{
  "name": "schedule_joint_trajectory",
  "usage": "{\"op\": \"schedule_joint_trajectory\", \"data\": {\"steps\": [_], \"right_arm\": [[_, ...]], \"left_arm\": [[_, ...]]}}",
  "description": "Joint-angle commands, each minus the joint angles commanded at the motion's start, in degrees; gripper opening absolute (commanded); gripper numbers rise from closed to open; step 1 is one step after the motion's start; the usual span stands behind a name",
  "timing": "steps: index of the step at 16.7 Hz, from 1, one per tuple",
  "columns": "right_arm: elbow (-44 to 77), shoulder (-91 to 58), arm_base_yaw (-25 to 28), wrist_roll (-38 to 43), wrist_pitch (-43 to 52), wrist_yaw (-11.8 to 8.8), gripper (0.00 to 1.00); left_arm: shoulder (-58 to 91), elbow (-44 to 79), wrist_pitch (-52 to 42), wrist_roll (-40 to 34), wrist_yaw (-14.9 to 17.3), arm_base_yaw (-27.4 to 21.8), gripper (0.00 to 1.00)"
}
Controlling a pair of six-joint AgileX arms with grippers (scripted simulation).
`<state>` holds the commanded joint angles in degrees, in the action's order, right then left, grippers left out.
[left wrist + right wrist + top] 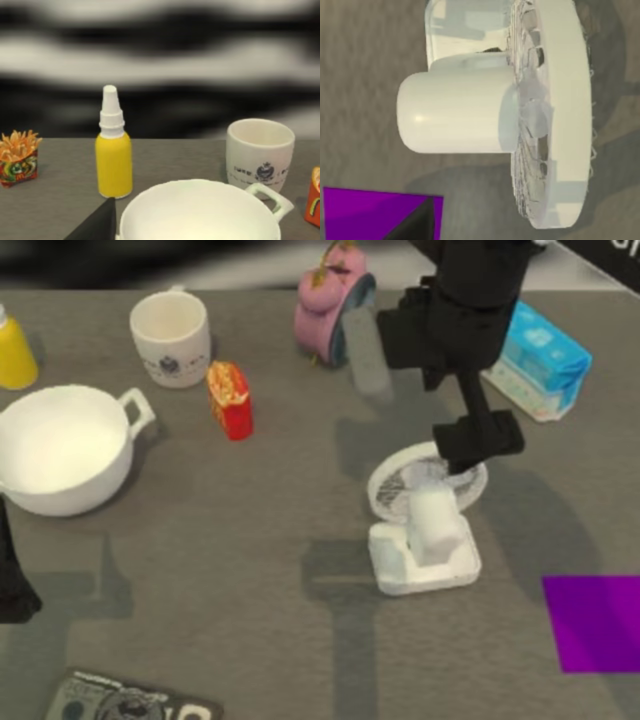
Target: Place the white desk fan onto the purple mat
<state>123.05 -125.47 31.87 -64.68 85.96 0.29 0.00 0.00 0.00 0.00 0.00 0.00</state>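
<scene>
My right tool (478,440) hangs just over the top of the white desk fan (424,525), at the rim of its round grille. Whether its fingers are spread or pressed together I cannot tell, as the dark wrist block covers them from above. The fan stands upright on its square base on the table (250,540), right of centre, with its motor housing toward the near edge. The purple mat (594,622) lies flat at the table's right edge, apart from the fan and bare.

My right wrist view shows what the top view does not: the grille ribs, the blades behind them and the smooth cylinder of the motor housing up close, plus a corner of the purple mat beyond.

My left arm (12,580) is parked at the table's left edge. Its wrist view shows the yellow bottle (113,155) with its white nozzle, a dark crest with lettering too small to read on the white mug (260,150), and a second fries carton (18,157) that the top view lacks. The white handled bowl (62,447) sits nearest it.

Only the top view takes in the pink alarm clock (332,308) and the blue tissue pack (538,358).
</scene>
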Motion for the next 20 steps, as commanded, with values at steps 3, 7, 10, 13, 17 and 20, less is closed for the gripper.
{"op": "schedule_joint_trajectory", "data": {"steps": [3,7,10,13,17,20], "right_arm": [[2.5,-2.3,0.7,-1.3,1.7,-0.1,1.0],[2.3,-2.2,0.4,-1.2,1.5,0.0,1.0],[-0.1,-1.9,0.6,-1.4,-0.8,-0.1,1.0],[-6.8,-1.3,0.7,-1.3,-6.4,-0.1,1.0],[-11.1,-1.0,0.7,-1.2,-10.6,-0.1,1.0],[-11.1,-1.0,0.7,-1.2,-10.6,-0.1,1.0]], "left_arm": [[0.0,0.0,0.0,0.0,0.0,0.0,1.0],[0.0,0.0,0.0,0.0,0.0,0.0,1.0],[0.0,0.0,0.0,0.0,0.0,0.0,1.0],[0.0,0.0,0.0,0.0,0.0,0.0,1.0],[0.0,0.0,0.0,0.0,0.0,0.0,1.0],[0.0,0.0,0.0,0.0,0.0,0.0,1.0]]}}
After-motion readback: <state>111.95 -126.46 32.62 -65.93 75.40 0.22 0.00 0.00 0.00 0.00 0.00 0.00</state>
